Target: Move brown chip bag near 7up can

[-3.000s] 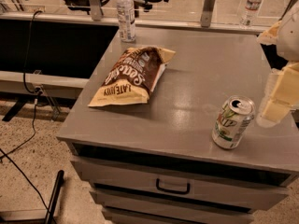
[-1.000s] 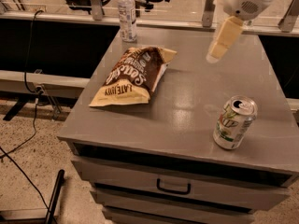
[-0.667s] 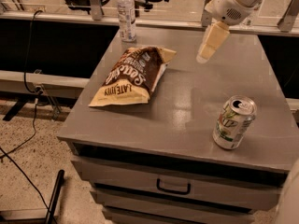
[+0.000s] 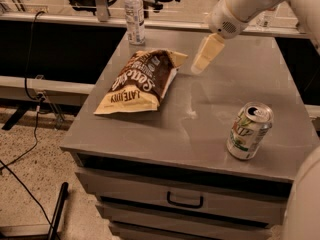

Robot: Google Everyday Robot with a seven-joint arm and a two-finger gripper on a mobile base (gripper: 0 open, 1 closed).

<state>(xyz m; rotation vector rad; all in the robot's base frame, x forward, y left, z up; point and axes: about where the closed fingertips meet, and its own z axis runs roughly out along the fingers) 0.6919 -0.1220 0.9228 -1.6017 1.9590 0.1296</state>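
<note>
The brown chip bag [image 4: 141, 81] lies flat on the left half of the grey cabinet top [image 4: 200, 124], dark brown in the middle with white lettering and tan ends. The 7up can [image 4: 249, 130] stands upright near the front right edge, well apart from the bag. My gripper [image 4: 206, 54] hangs from the white arm coming in from the upper right, above the table just right of the bag's far end, not touching it. It holds nothing.
A clear plastic water bottle [image 4: 134, 15] stands at the cabinet's back left corner. The cabinet has drawers [image 4: 185, 200] in front. Cables [image 4: 35, 119] run over the floor at left. Office chairs stand behind a rail.
The arm has swung from the right side across the table to the left and lowered towards the bag's far end. Bag and can have not moved.
</note>
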